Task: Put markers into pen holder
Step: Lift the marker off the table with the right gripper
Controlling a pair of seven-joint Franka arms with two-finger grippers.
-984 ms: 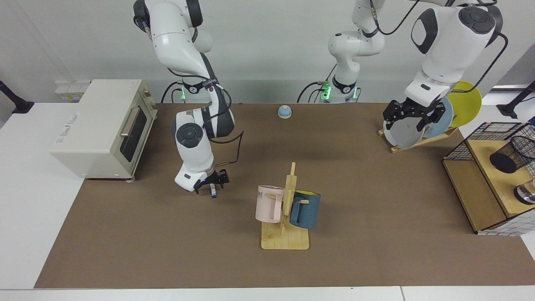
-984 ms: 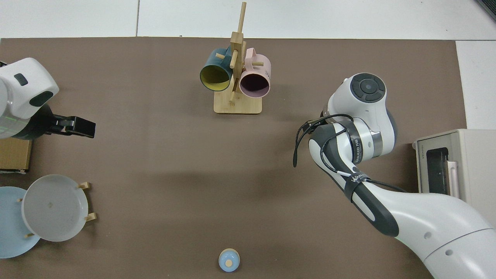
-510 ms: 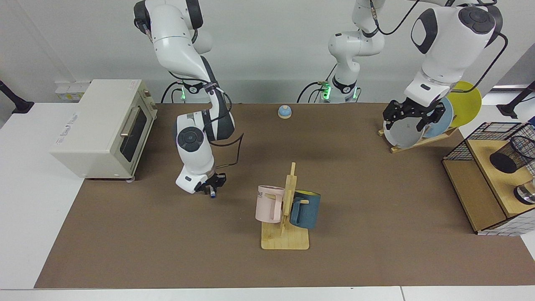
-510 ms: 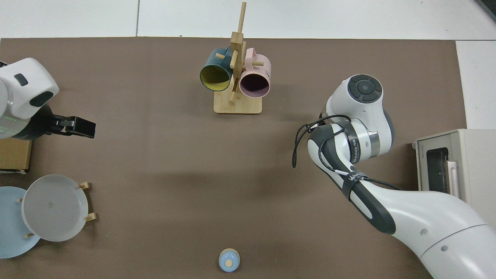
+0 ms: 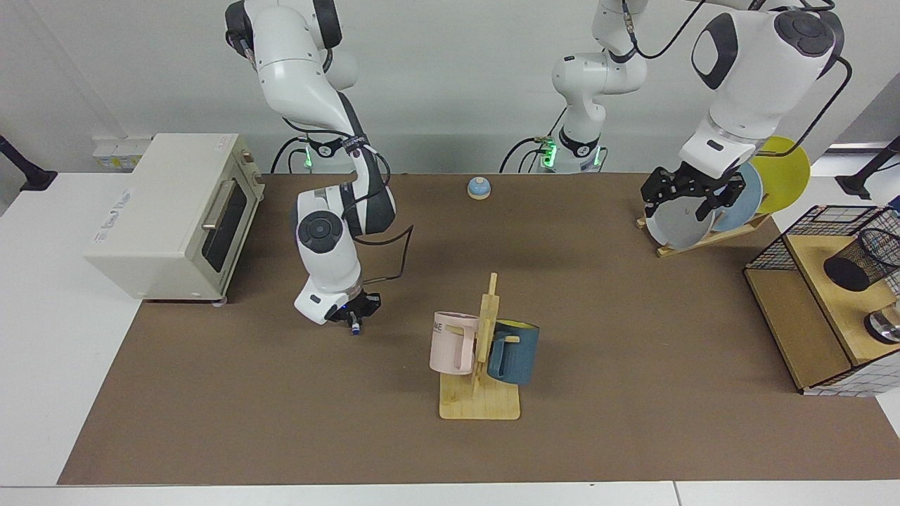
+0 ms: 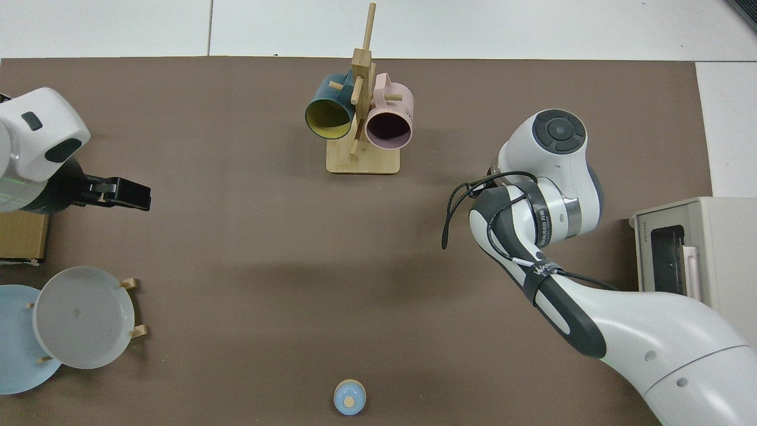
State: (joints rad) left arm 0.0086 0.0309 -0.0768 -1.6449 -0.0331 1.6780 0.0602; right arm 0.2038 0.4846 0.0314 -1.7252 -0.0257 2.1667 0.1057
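the marker (image 5: 356, 325) hangs nearly upright with its blue end down, pinched in the closed jaws of the right gripper (image 5: 357, 314), just above the brown tabletop (image 5: 281, 393) between the toaster oven (image 5: 176, 211) and the wooden mug rack (image 5: 481, 365) that carries a pink mug (image 5: 450, 342) and a dark blue mug (image 5: 513, 351). the pen holder (image 5: 861, 261) stands upright on the wooden shelf (image 5: 830, 295) at the far edge, well apart from the marker. the left gripper (image 5: 692, 193) waits in the air in front of the plate rack (image 5: 710, 211), its jaws spread open and holding nothing; in the top view the right arm's wrist hides its gripper and the marker.
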